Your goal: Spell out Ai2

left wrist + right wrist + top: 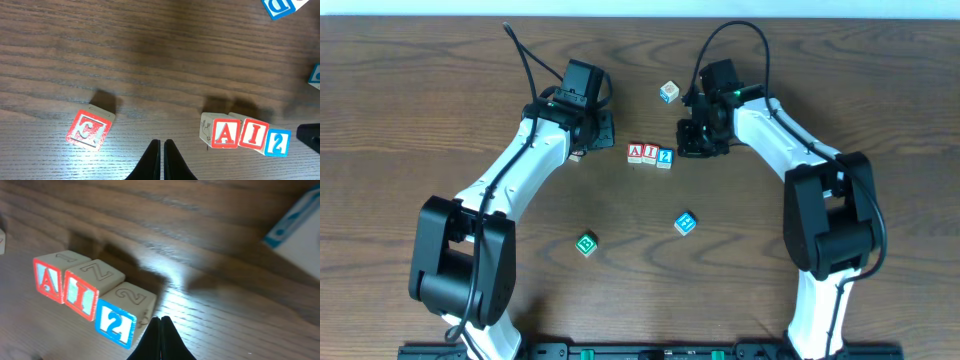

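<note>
Three cubes touch in a row mid-counter (420,100), nearer its far edge: A block (634,153), I block (649,154), 2 block (664,158). Left arm (520,165) and right arm (775,130) reach inward, flanking the row; left jaws and right jaws closed tight, empty.

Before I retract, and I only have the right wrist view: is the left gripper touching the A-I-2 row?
Observer: No; the left gripper sits apart, left of the row.
Operator: Any block near it?
Observer: A red block lies beside it, untouched.
Operator: Other strays?
Observer: A green block and a blue H block lie loose, well clear of the row.
</note>
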Tool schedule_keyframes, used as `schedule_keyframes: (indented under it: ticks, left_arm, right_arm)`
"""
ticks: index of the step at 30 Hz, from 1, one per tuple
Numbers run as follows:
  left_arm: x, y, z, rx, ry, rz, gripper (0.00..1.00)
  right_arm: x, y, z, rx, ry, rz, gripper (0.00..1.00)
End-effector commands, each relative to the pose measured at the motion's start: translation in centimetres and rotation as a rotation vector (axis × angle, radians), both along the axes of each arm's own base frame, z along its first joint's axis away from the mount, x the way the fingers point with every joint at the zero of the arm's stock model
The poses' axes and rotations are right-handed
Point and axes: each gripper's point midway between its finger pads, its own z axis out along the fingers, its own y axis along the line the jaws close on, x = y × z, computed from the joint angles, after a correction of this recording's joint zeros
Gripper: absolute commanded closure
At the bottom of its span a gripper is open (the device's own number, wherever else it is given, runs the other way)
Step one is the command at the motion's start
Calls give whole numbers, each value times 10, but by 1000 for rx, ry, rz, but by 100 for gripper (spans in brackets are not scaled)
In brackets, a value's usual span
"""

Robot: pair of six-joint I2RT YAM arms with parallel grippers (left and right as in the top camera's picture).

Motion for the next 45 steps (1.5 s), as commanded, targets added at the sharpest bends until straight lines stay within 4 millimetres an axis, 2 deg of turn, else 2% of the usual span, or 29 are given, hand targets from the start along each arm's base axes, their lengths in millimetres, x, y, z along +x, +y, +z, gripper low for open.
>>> schedule_keyframes:
  ticks: [1, 11, 18, 26, 32, 40, 43, 45]
  left_arm:
    - [-1, 1, -10, 14, 16, -18, 94]
    - [1, 8, -10, 12, 17, -2, 94]
    - [4, 15, -9, 8, 18, 14, 94]
    - [4, 17, -9, -5, 22, 18, 94]
    - [4, 17, -9, -5, 22, 18, 94]
    - [1, 18, -14, 0, 33, 17, 94]
    - [2, 20, -11, 11, 21, -10, 94]
    - [5, 25, 0, 7, -2, -1, 94]
  right_arm:
    - [0, 5, -4, -10, 11, -5, 98]
    - [-5, 4, -12, -25, 44, -18, 98]
    - [-8, 13, -11, -23, 41, 0, 98]
    - [-5, 22, -8, 12, 24, 6, 98]
    - [-3, 20, -9, 0, 18, -3, 99]
    - [12, 7, -11, -63, -34, -61, 99]
    - [26, 0, -1, -52, -61, -86, 98]
    - [38, -6, 15, -45, -83, -105, 98]
